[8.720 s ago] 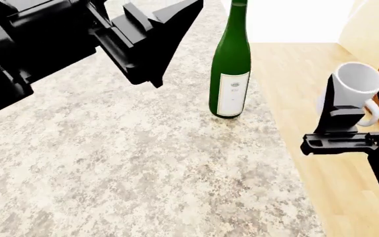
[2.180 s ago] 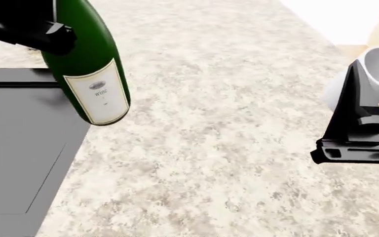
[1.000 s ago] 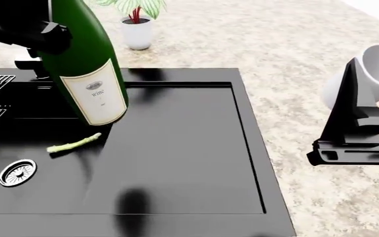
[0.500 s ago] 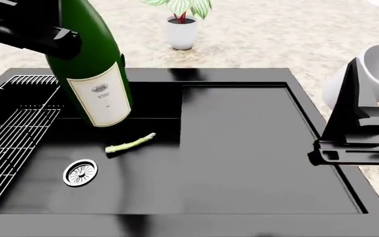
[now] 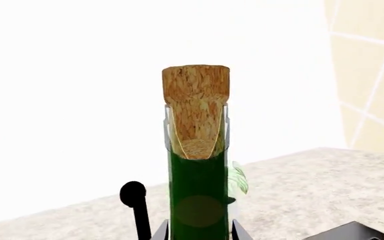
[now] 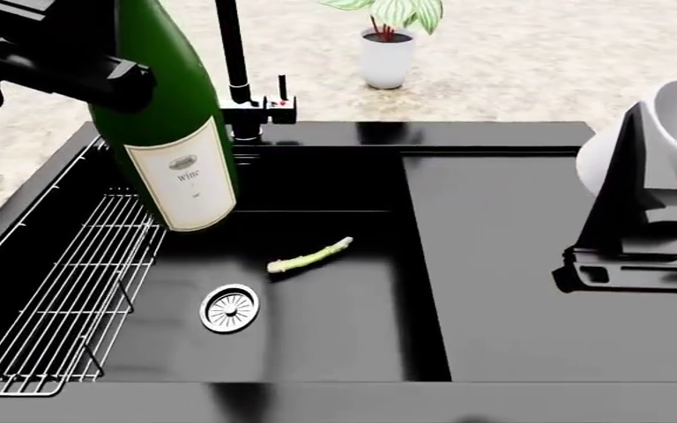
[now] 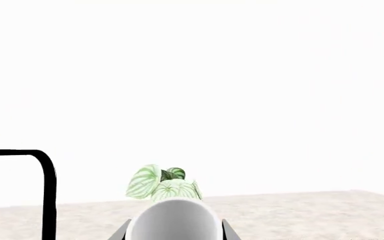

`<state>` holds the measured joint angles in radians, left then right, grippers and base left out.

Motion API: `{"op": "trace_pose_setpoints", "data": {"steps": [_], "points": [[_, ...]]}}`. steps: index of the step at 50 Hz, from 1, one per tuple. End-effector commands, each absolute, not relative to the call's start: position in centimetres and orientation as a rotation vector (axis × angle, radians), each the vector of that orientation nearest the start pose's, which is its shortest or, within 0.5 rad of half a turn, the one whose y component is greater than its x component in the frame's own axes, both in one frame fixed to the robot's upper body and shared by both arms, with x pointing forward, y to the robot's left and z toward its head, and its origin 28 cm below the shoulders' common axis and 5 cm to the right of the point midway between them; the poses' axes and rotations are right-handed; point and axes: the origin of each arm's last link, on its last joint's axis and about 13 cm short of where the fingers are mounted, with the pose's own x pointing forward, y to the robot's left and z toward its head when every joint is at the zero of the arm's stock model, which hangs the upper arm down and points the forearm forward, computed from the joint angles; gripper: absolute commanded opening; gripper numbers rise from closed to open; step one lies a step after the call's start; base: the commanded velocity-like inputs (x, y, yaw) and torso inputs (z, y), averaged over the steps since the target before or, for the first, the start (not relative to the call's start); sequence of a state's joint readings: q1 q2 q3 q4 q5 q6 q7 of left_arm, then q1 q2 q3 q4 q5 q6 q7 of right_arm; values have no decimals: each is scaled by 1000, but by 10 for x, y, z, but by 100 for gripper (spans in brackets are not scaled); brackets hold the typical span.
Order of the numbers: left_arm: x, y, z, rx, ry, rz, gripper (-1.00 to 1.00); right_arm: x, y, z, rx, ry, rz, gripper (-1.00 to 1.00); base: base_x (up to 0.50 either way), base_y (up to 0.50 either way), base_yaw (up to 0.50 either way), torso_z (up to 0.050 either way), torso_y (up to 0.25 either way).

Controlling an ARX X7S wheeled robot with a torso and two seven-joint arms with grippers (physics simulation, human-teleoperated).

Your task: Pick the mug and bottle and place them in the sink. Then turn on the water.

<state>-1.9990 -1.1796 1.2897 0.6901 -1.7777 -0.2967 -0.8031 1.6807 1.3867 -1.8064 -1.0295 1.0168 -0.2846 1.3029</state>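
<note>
Bottle (image 6: 162,132) and mug (image 6: 668,132) are both held in the air above the sink (image 6: 492,264), neither one set down yet. The bottle is gripped by the left gripper (image 6: 74,66), whose jaws are closed around the upper part of the green glass; it hangs slightly tilted over the basin's left half, above the inner edge of the wire rack (image 6: 56,291), its label turned to the head camera. In the left wrist view the cork (image 5: 195,107) is seen seated in the bottle's neck.

The mug is clamped by the right gripper (image 6: 650,189) near the sink's right edge, over the flat drainboard (image 6: 515,256). It is tipped, with its open mouth turned up and to the right. The jaws are closed against the mug's sides, as is seen in the right wrist view, where the white mug fills the gap between them.

In the basin a round steel drain (image 6: 229,307) lies near the middle of the floor, and a short pale green stalk (image 6: 309,256) rests just beside it, toward the back. The black faucet (image 6: 239,79) stands at the sink's back edge, behind the bottle. No stream is seen under it. A potted plant (image 6: 386,40) stands on the speckled counter (image 6: 527,62) behind the sink, well apart from the faucet.
</note>
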Motion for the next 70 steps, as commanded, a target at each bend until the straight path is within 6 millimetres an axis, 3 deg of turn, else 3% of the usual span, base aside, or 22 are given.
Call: {"op": "trace_pose_setpoints", "data": {"steps": [1, 12, 54, 70], "points": [[170, 244, 373, 105, -412, -268, -100, 132, -128, 267, 33, -537, -1, -100, 47, 500, 0, 0, 0], [171, 244, 372, 106, -411, -270, -100, 132, -127, 266, 57, -531, 2, -100, 45, 454, 0, 0, 1], [171, 245, 373, 101, -417, -261, -100, 130, -118, 273, 69, -555, 106, -100, 32, 76, 0, 0, 1], [170, 247, 373, 99, -419, -257, -100, 132, -112, 279, 52, -567, 141, -100, 442, 0, 0, 1, 1]]}}
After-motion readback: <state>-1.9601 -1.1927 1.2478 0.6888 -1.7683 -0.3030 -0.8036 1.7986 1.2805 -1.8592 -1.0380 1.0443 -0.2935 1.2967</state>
